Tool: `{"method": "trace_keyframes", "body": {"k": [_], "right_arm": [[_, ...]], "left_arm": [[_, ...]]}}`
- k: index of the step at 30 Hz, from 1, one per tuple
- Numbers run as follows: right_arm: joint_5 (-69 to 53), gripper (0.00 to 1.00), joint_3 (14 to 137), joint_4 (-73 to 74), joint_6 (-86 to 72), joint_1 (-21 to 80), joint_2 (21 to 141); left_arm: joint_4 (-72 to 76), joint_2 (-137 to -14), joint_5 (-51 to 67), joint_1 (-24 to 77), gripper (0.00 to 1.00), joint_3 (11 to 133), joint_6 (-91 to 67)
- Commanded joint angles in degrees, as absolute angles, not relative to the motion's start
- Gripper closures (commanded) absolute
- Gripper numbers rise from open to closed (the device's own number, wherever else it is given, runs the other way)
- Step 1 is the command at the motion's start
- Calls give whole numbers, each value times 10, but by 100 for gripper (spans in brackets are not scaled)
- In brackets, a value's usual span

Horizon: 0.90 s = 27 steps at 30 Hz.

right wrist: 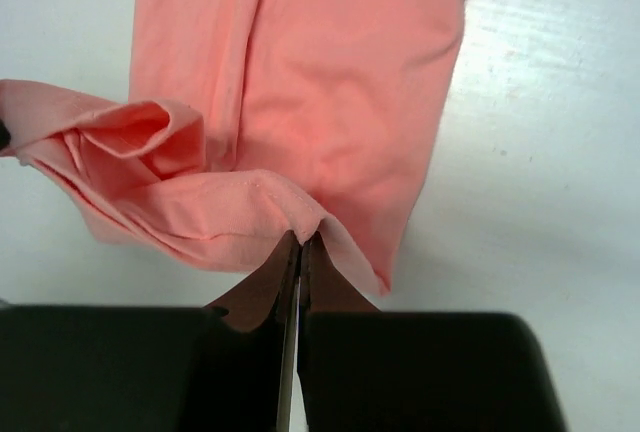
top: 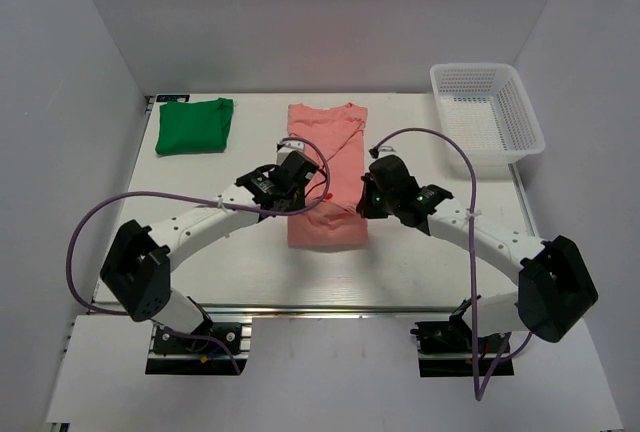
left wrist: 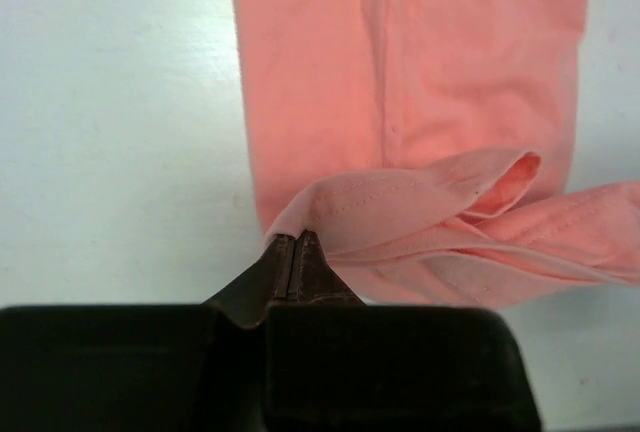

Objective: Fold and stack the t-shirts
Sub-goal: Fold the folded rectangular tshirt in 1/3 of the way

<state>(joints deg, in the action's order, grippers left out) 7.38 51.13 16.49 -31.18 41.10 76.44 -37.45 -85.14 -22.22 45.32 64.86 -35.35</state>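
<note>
- Top external: the white table (top: 200, 242) carries both shirts.
- The salmon-pink t-shirt (top: 327, 137) lies at the table's middle as a long narrow strip, running from the far edge toward the arms.
- The bright green t-shirt (top: 194, 126) sits folded into a small rectangle at the far left corner, well apart from the pink one.
- A white mesh basket (top: 478, 69) stands at the far right corner.
- The left gripper (top: 298, 184) is at the strip's left edge, toward the end nearer the arms. The right gripper (top: 372, 195) is at the right edge opposite. From this view the gripper bodies hide the fingertips.
- A purple cable (top: 85, 220) loops out from the left arm.
- Left wrist: the left gripper (left wrist: 293, 252) has its jaws pressed together on a corner of the salmon-pink t-shirt (left wrist: 440, 72), pinching a stitched edge.
- That stitched edge is raised off the table (left wrist: 110, 122) and runs off to the right in a loose, rolled fold. The rest of the strip lies flat beyond it.
- A lengthwise crease runs up the flat part.
- Right wrist: the right gripper (right wrist: 298, 252) is likewise closed tight on the other corner of the same stitched edge of the salmon-pink t-shirt (right wrist: 340, 62).
- From the pinch the cloth sags away to the left in a slack, bunched loop, above the flat strip.
- Bare table (right wrist: 540, 152) shows to the right of the shirt.
</note>
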Motion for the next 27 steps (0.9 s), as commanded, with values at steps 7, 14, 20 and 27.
{"method": "trace_keyframes", "body": {"k": [7,14,20,27], "right_arm": [[129,100,624,154,-261,366,838],[93,100,690,154,-244,337,916],[75,100,735,152,-226,302,962],[11,100,768,127,-205,271,1022]], "left_arm": [[-365,-916,-279,407,97,748,-295],[-351,-982,-260,375,98,802,-275],[-345,-1033,-247,349,100,852,-259],[-326,-1063,-238,332,100,876,-249]]}}
